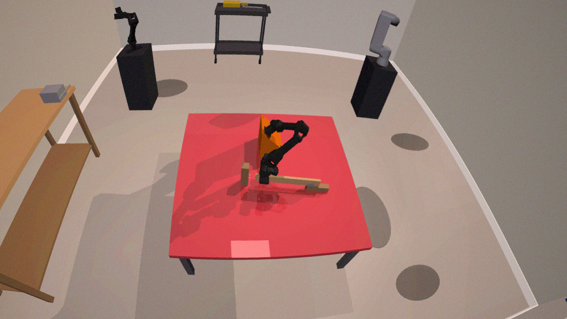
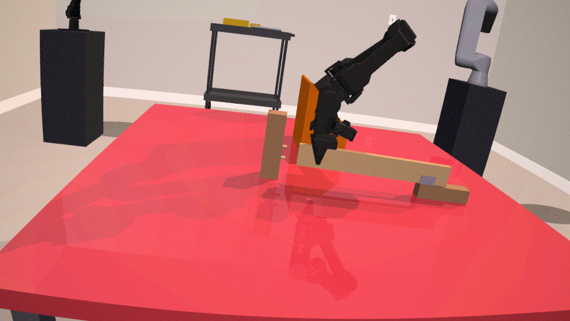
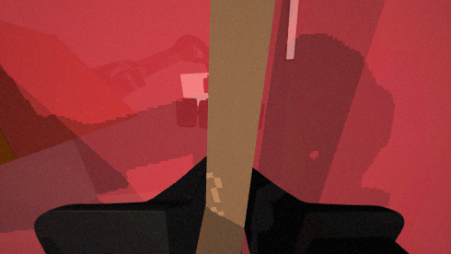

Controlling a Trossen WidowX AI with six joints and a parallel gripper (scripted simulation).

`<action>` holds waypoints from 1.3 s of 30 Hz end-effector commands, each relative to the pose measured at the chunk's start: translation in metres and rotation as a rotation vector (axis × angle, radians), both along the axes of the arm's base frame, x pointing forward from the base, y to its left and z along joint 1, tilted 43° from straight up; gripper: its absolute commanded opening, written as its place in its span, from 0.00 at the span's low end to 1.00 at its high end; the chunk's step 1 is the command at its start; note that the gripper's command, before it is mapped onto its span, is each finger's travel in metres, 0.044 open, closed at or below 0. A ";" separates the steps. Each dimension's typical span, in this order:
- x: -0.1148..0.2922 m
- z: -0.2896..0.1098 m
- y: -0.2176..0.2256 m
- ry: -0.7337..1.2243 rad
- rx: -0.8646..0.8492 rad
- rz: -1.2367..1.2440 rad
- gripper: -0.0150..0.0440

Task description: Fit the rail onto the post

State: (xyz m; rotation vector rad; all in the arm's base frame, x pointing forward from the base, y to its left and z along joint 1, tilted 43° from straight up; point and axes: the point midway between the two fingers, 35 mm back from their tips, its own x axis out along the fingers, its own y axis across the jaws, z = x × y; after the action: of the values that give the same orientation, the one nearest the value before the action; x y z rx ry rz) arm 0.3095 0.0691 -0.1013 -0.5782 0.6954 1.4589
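Observation:
The long wooden rail [image 1: 291, 180] [image 2: 379, 164] [image 3: 232, 101] is held up off the red table [image 1: 222, 221] [image 2: 159, 223], roughly level. Its far end rests in the grey bracket [image 2: 427, 180] on the low footboard block [image 1: 320, 189] [image 2: 442, 193]. Its near end stands a short gap from the upright post [image 1: 244, 173] [image 2: 273, 144]. The two pegs [image 2: 284, 152] show in that gap, outside the rail. My gripper [image 1: 264, 178] [image 2: 318, 157] [image 3: 222, 161] is shut on the rail near its post end.
An orange wedge-shaped panel [image 1: 266, 139] [image 2: 305, 113] stands on the table just behind the arm and rail. A pale square patch [image 1: 250, 249] marks the table's front edge. Black pedestals, a cart and a wooden bench stand off the table.

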 end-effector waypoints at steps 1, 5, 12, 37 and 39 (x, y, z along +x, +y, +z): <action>0.000 -0.001 -0.002 -0.003 0.001 -0.002 0.25; 0.000 -0.002 -0.003 -0.003 0.000 -0.002 0.25; 0.000 -0.003 -0.004 -0.003 0.000 -0.002 0.25; -0.001 -0.008 -0.011 -0.003 0.000 -0.002 0.25; -0.001 -0.009 -0.011 -0.003 0.000 -0.002 0.25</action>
State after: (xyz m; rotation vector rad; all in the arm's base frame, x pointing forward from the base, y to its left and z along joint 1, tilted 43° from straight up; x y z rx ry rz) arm 0.3087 0.0598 -0.1096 -0.5797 0.6953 1.4584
